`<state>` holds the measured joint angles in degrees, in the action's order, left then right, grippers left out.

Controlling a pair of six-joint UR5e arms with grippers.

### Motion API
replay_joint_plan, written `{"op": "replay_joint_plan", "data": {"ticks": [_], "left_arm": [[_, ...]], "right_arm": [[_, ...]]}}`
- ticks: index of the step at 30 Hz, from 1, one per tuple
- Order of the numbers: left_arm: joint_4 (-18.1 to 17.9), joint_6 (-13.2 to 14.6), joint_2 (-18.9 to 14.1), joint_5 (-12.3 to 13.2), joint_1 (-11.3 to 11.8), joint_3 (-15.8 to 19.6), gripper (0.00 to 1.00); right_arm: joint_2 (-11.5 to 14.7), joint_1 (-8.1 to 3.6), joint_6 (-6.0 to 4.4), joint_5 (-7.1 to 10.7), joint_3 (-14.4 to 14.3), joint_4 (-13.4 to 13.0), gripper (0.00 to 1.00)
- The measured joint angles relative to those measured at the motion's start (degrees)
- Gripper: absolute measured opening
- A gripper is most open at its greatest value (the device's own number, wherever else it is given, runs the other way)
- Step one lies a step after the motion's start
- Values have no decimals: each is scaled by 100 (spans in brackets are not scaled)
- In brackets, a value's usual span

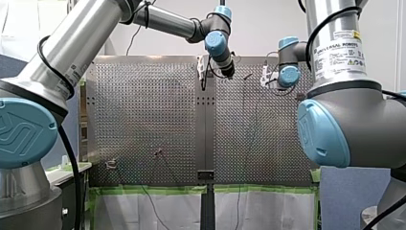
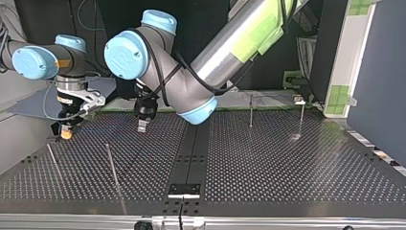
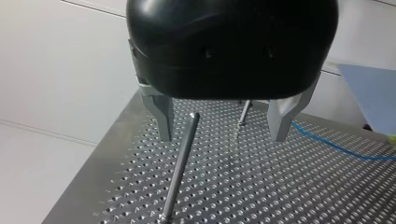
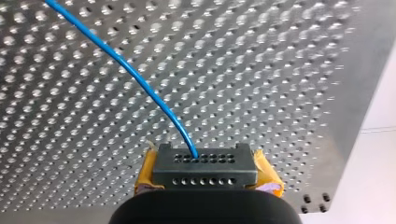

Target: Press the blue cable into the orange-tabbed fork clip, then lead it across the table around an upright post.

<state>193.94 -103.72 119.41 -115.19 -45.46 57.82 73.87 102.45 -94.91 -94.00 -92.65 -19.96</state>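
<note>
Now my right end effector (image 4: 205, 163) pinches the blue cable (image 4: 135, 74) — my left end effector (image 3: 222, 135) hangs spread near an upright post (image 3: 182, 163).

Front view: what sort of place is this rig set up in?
Probably a robotics lab test cell: a perforated metal table edged with green tape, my left arm and my right arm over it, and upright posts for routing the blue cable.

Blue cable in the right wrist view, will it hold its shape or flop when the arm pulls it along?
Probably floppy: the blue cable is thin and bows in a smooth curve from my right claw out over the perforated table. It looks light, so it should trail easily and likely slide over the holes.
</note>
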Motion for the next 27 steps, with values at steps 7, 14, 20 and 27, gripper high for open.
{"op": "replay_joint_plan", "data": {"ticks": [7,14,20,27], "left_arm": [[-285,-372,58,46,-21,0,100],[-447,-728,283,301,-59,0,100],[-535,-996,369,570,-117,-1,100],[-578,-1199,371,641,-213,-1,100]], "right_arm": [[75,15,-34,65,10,130,0],[214,48,-89,83,13,179,0],[436,105,-232,229,13,213,0],[507,178,-300,380,13,231,0]]}}
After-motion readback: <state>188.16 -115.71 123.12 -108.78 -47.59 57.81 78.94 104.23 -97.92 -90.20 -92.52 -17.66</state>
